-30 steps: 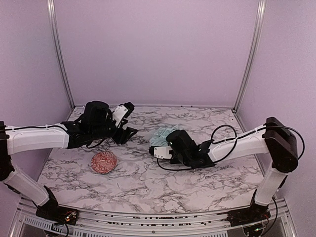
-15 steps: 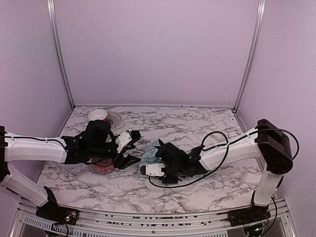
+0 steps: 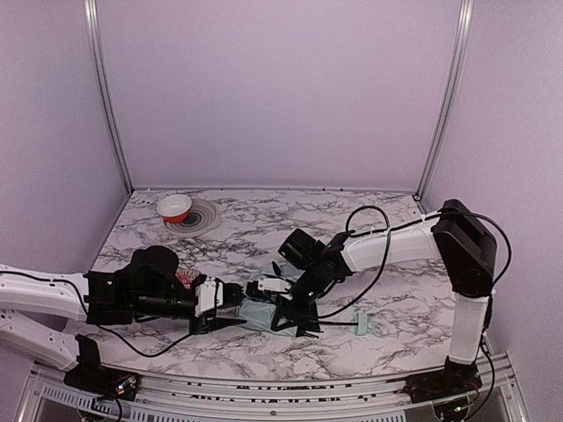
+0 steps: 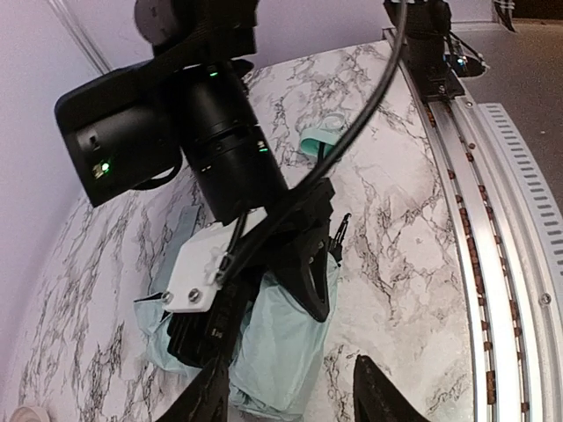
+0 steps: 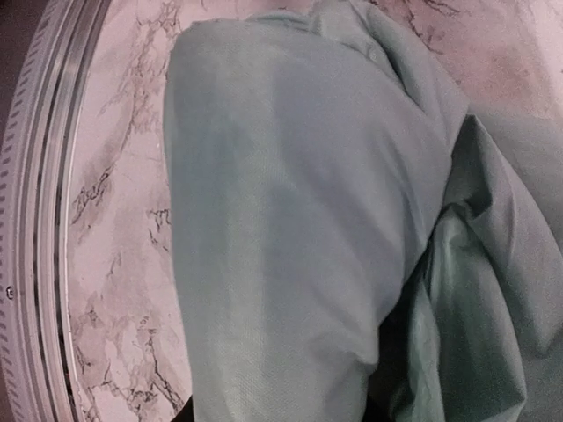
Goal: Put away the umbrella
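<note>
A crumpled pale mint-green umbrella (image 3: 257, 309) lies at 6 o'clock on the white, grey-veined marble desk (image 3: 387, 264). Its soft matte fabric is bunched in loose folds. Its small mint handle (image 3: 361, 323) lies out at 3 o'clock from the bundle. The right pincer (image 4: 255, 316) bears down from above, black fingers clamped on the fabric. The left pincer (image 4: 290, 400) sits at 9 o'clock, fingers partly apart, gripping nothing, one tip at the cloth's edge.
</note>
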